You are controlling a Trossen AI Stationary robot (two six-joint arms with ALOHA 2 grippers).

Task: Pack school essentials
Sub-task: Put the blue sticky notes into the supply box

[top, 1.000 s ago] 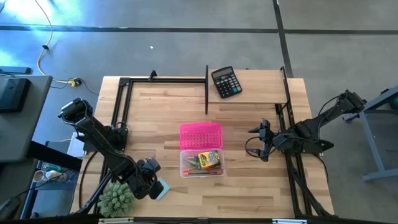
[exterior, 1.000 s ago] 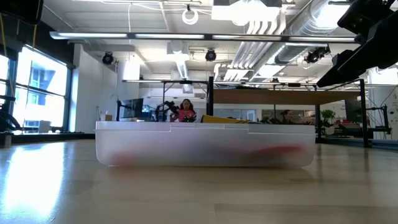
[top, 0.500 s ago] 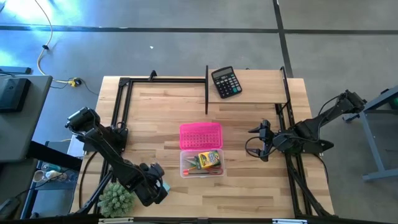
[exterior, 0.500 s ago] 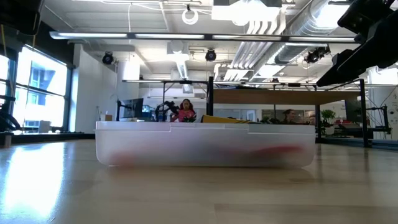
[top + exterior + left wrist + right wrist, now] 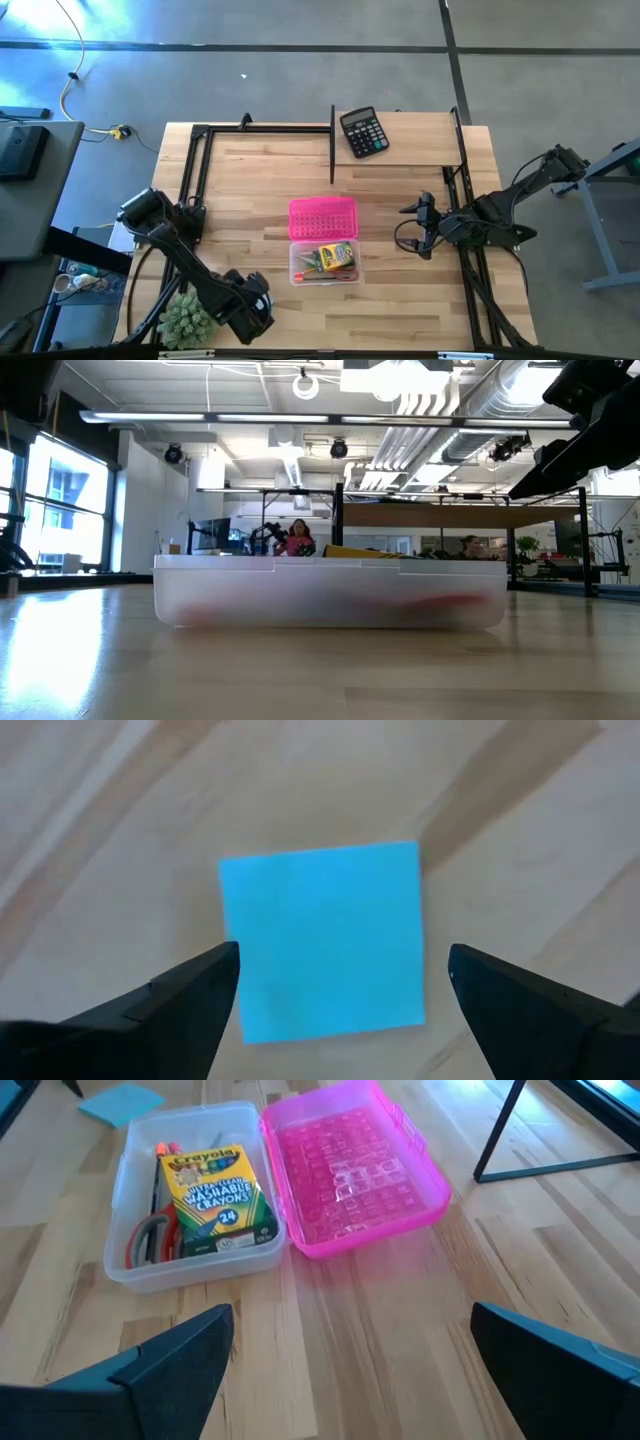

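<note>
The light blue square notepad (image 5: 322, 935) lies flat on the wooden table near its front left; it also shows far off in the right wrist view (image 5: 120, 1102). My left gripper (image 5: 343, 950) hangs open right above it, pointing steeply down, one finger on each side of the pad and clear of it. In the high view the gripper (image 5: 254, 306) covers the pad. The clear box (image 5: 325, 262) holds the crayon box (image 5: 212, 1196), the red-handled scissors (image 5: 150, 1240) and an orange pencil (image 5: 161, 1152). My right gripper (image 5: 408, 228) waits open to the right of the box.
The pink lid (image 5: 323, 218) lies open against the box's far side. A black calculator (image 5: 363, 131) sits at the far edge, and a fuzzy green plant (image 5: 187, 320) stands just left of my left gripper. Black frame rails (image 5: 332, 145) stand on the far half of the table.
My left gripper has gone down and toward the table's near edge, tipping more steeply downward, until it stands over the blue notepad, which it now covers in the high view. Its fingers have stayed open. The notepad has not moved.
</note>
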